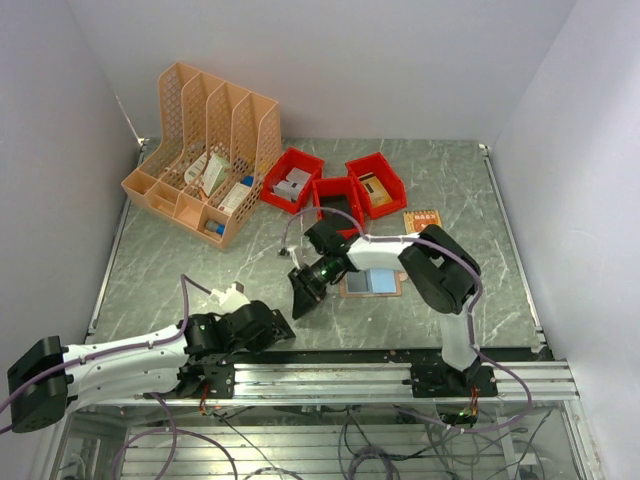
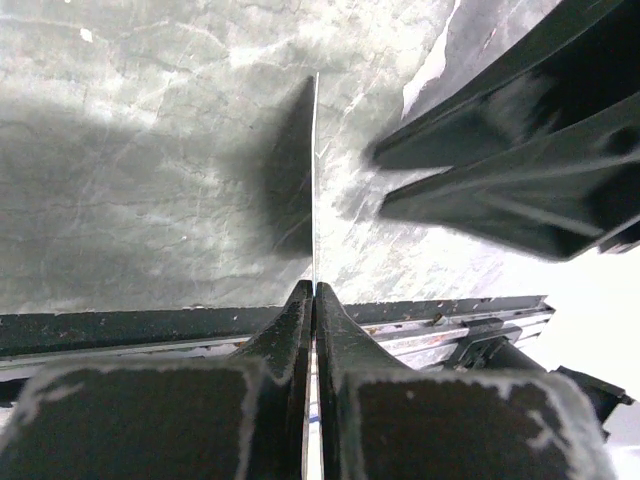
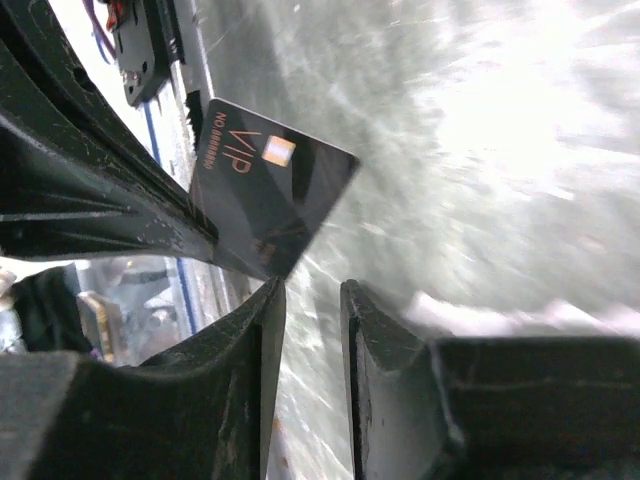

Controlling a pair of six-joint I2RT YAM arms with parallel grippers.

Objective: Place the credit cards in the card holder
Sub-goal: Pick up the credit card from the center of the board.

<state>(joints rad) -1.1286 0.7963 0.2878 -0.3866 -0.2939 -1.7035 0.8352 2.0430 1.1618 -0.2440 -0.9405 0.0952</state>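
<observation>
The left pincer (image 2: pixel 315 290) is closed tightly on a black VIP card (image 3: pixel 270 190). It holds the card by one edge, and the card stands up on its edge above the marbled surface (image 1: pixel 200 270), near the front rail. From the left wrist camera the card shows only as a thin pale line rising from between the closed fingers.

The right pincer (image 3: pixel 312 285) is directly beside this card, with its jaws a little apart, in a narrow gap. Nothing is inside the gap. The lower corner of the card comes very close to the tip of one finger (image 3: pixel 262 330), but I cannot tell whether they touch.

The card holder (image 1: pixel 372 283) lies flat on the surface under the right forearm, well apart from the card. It looks pink at its border and grey-blue in the middle, and the arm hides a part of it.

An orange card (image 1: pixel 422 219) lies flat behind the holder, just beside the rightmost of three red bins (image 1: pixel 375 183). An orange lattice file rack (image 1: pixel 200 150) stands in the far left corner, with small items inside.
</observation>
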